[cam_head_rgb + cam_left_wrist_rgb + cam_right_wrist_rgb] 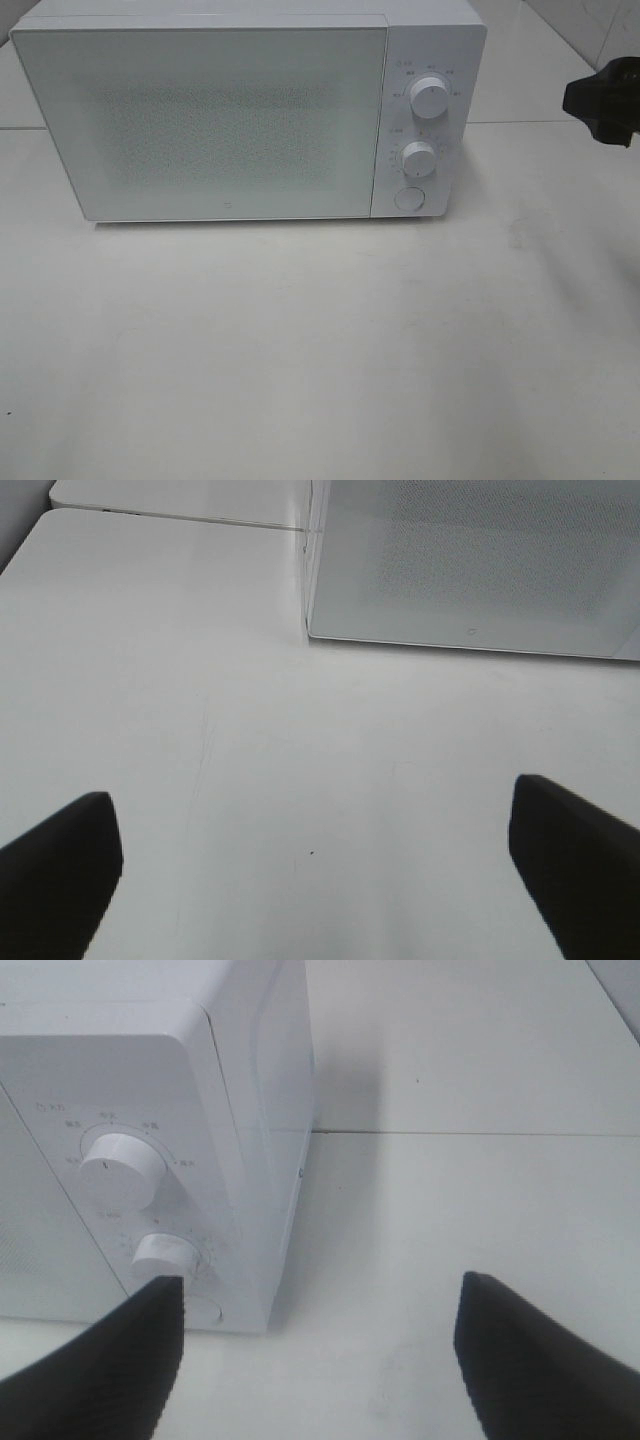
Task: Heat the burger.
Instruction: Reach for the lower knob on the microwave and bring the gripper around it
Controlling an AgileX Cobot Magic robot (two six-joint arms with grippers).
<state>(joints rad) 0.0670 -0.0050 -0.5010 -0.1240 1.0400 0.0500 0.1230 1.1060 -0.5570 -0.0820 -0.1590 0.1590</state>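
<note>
The burger is out of view in all three frames. A white microwave [200,110] stands at the back of the table with its door shut; its frosted door shows nothing of what is inside. My left gripper [320,880] hangs open over bare table in front of the microwave's left corner [470,570], nothing between its fingers. My right gripper [320,1360] is open and empty too, beside the microwave's control panel [130,1190]. Only a dark part of the right arm [605,98] shows at the right edge of the high view.
The control panel carries two white knobs [429,100] [418,157] and a round button [408,198] below them. The white table [320,350] stretches in front of the microwave. A seam in the tabletop [470,1132] runs to the right of the microwave.
</note>
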